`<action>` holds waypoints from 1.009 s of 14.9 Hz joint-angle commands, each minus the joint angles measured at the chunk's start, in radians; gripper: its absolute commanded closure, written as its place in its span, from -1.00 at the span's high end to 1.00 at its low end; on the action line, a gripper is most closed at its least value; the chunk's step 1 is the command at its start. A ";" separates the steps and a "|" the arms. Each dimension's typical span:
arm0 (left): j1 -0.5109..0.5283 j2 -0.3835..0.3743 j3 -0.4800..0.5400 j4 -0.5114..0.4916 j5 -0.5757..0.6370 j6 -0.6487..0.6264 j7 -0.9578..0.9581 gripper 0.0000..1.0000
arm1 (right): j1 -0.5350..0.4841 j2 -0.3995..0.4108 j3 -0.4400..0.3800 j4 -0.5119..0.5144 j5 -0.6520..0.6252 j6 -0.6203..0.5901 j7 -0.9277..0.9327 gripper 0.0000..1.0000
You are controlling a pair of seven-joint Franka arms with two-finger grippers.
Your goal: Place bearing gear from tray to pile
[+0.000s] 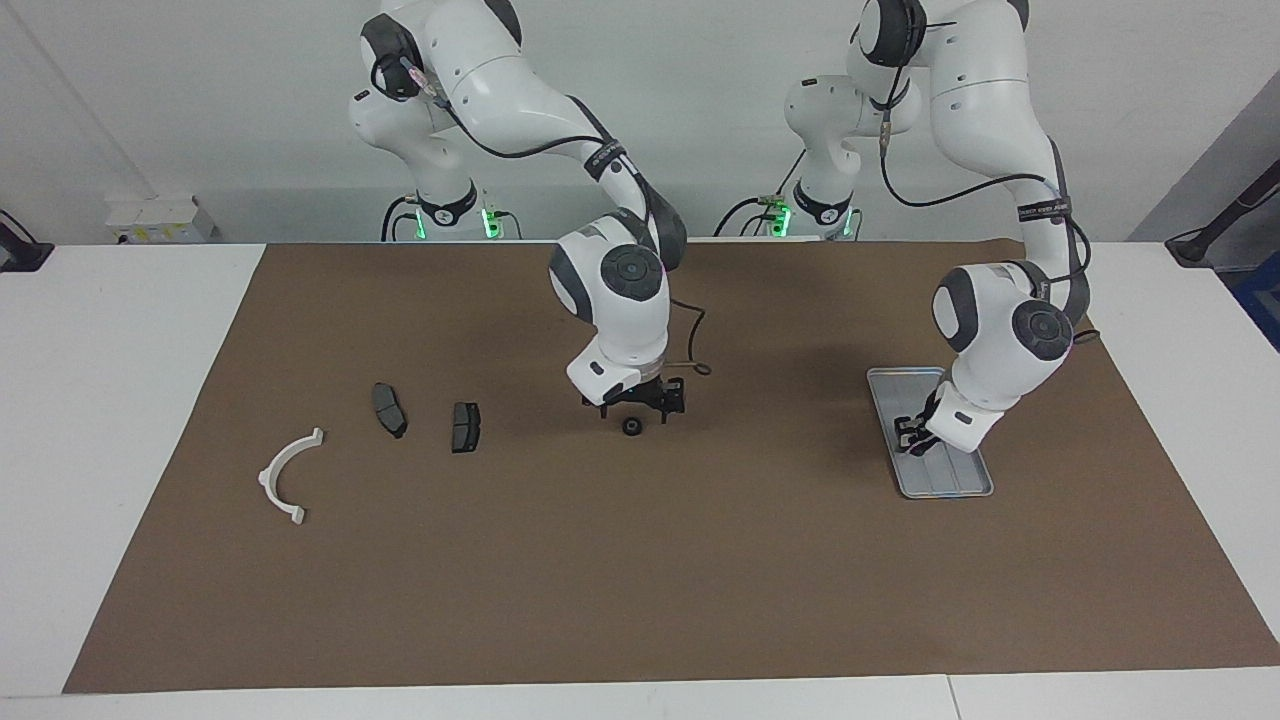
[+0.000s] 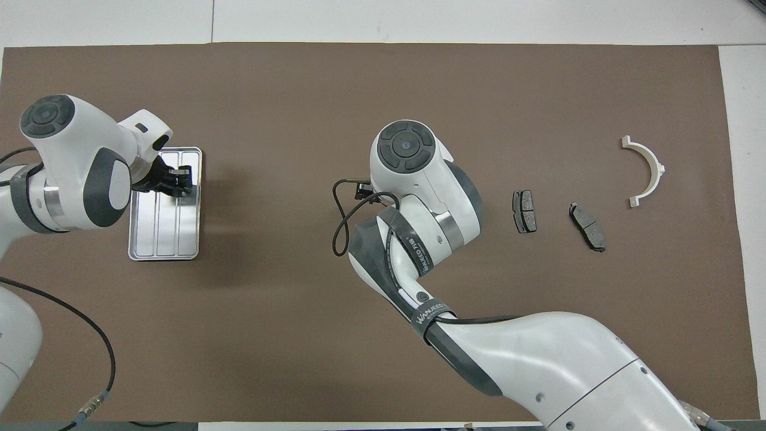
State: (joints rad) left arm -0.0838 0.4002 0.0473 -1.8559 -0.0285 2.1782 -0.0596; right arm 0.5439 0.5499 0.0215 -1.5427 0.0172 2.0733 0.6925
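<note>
The bearing gear (image 1: 632,427), a small black ring, lies on the brown mat between the pile and the tray (image 1: 960,485). My right gripper (image 1: 637,408) hangs just over the gear with its fingers spread, not gripping it. In the overhead view the right hand hides the gear. The pile is a white half-ring bracket (image 1: 285,475) (image 2: 649,170) and two dark brake pads (image 1: 389,409) (image 1: 465,427) (image 2: 587,226) (image 2: 524,211), toward the right arm's end. My left gripper (image 1: 910,436) (image 2: 178,181) is low over the silver tray (image 2: 161,239), which shows no parts in it.
The brown mat (image 1: 640,580) covers most of the white table. The right arm's cable loops beside its hand (image 2: 341,221). No other objects lie on the mat.
</note>
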 commanded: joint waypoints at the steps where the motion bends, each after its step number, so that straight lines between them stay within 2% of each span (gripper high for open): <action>1: 0.007 -0.034 -0.003 -0.051 0.013 0.029 0.009 -0.71 | -0.007 -0.013 0.008 -0.037 0.013 0.033 0.010 0.93; 5: 0.007 -0.034 -0.003 -0.049 0.013 0.028 0.009 -0.96 | -0.007 -0.013 0.008 -0.089 0.013 0.082 -0.007 0.93; 15: -0.013 -0.026 -0.007 0.035 0.009 -0.044 -0.066 -0.98 | -0.007 -0.022 0.015 -0.126 0.013 0.116 -0.019 0.93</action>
State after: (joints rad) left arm -0.0865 0.3952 0.0397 -1.8294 -0.0282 2.1665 -0.0827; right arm 0.5438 0.5502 0.0295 -1.6284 0.0172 2.1548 0.6921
